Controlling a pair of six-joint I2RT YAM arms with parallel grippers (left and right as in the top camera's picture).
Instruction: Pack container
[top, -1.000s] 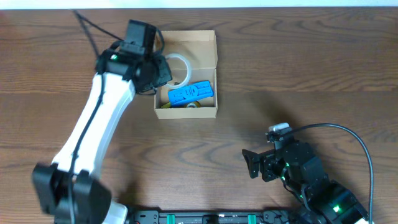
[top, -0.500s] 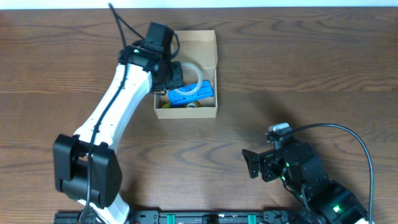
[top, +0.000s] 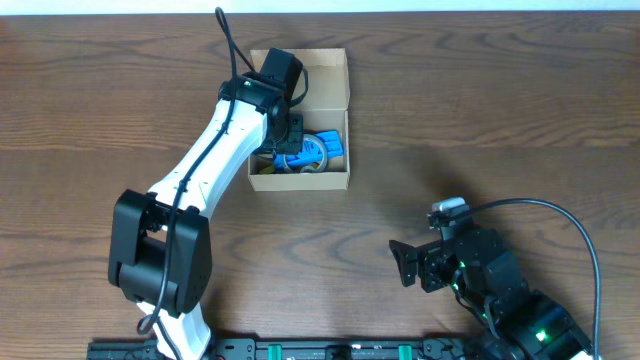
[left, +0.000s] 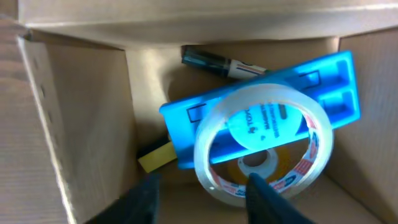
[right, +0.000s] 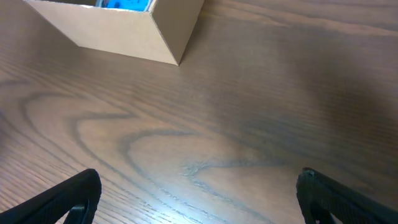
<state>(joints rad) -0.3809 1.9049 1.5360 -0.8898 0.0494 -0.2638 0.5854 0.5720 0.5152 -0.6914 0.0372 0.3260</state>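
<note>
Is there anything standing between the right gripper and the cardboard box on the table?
Nothing visible does. Between the right gripper and the cardboard box there is only bare table. The left arm reaches over the box from the opposite side, away from that path.

container (top: 322, 78) | small tan cardboard box, rectangular, plain sides | flap lid open, inside exposed from above, not empty | sits flat and upright | upper middle of overhead frame, slightly left of centre | upper left corner in right wrist view
</note>
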